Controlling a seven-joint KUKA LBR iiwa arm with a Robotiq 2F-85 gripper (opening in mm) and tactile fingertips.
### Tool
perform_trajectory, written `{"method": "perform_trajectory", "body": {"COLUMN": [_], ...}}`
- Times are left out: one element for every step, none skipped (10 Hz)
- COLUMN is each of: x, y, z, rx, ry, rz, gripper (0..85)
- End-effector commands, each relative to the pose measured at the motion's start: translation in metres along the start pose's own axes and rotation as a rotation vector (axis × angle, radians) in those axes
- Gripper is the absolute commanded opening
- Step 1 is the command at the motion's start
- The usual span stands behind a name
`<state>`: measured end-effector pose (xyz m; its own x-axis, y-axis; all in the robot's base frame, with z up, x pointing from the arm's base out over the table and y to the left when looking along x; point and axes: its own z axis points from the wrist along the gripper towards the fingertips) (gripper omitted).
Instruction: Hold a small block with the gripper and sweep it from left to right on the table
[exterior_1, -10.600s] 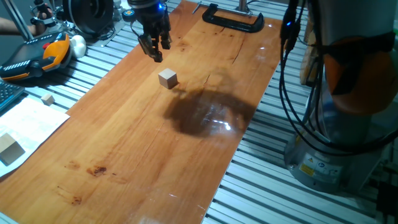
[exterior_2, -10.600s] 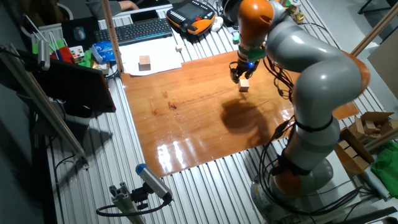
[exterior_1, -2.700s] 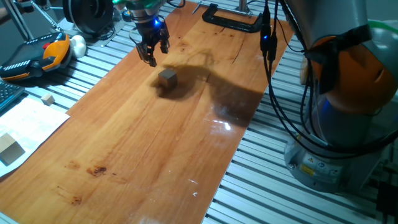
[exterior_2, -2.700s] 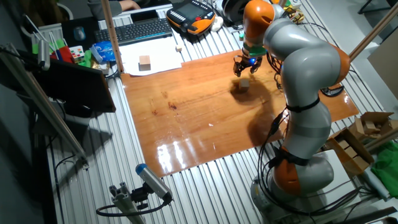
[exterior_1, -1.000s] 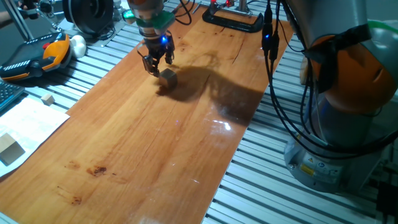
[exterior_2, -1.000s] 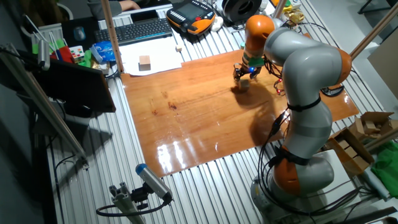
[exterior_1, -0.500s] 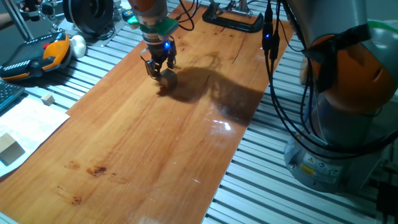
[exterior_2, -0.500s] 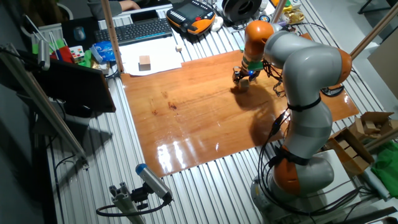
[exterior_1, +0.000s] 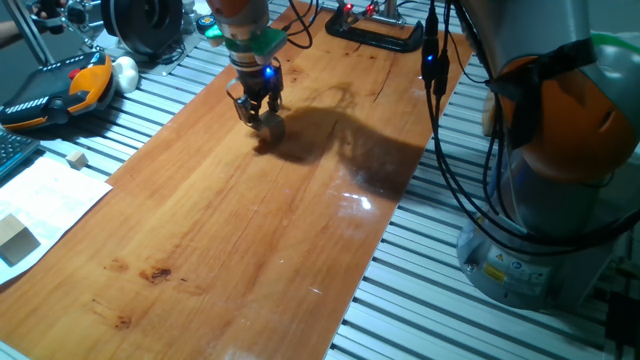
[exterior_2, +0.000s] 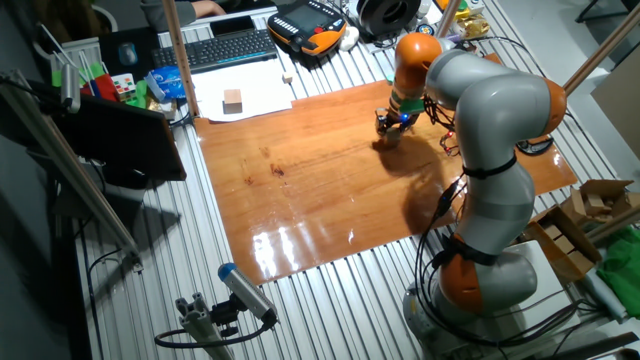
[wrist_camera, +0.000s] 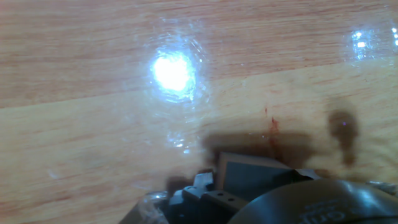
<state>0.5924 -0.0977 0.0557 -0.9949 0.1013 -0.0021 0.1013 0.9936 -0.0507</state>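
Here one pincer (exterior_1: 257, 113) straddles one small block (exterior_1: 268, 124) on one table (exterior_1: 230, 220); grip unclear.

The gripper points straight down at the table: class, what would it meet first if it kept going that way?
Most likely the small block, which sits right at the fingertips of the gripper, with the table directly beneath. Whether the fingers already touch the block cannot be told.

The gripper (exterior_1: 257, 110) hides most of the block (exterior_1: 270, 125); in the hand view the block's (wrist_camera: 252, 174) lower part is covered.
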Motion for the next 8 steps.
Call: {"method": "perform_trajectory", "body": {"x": [0.0002, 0.0001, 0.0001, 0.0, 0.0, -0.0005, -0.0004, 0.0], "y": [-0.0007, -0.0008, -0.0007, -0.0008, -0.0007, 0.0002, 0.0003, -0.0003], "z": [-0.0001, -0.0001, -0.0002, -0.0003, -0.0003, -0.0009, -0.0012, -0.0001], "rx": [0.001, 0.003, 0.004, 0.006, 0.006, 0.007, 0.009, 0.008], "ry": [-0.001, -0.002, -0.002, -0.003, -0.003, -0.003, -0.004, 0.0], "rz": [-0.001, -0.002, -0.002, -0.001, -0.001, -0.004, -0.005, -0.01], "gripper": [63.0, 62.7, 61.3, 60.7, 60.3, 59.3, 58.3, 55.3]}}
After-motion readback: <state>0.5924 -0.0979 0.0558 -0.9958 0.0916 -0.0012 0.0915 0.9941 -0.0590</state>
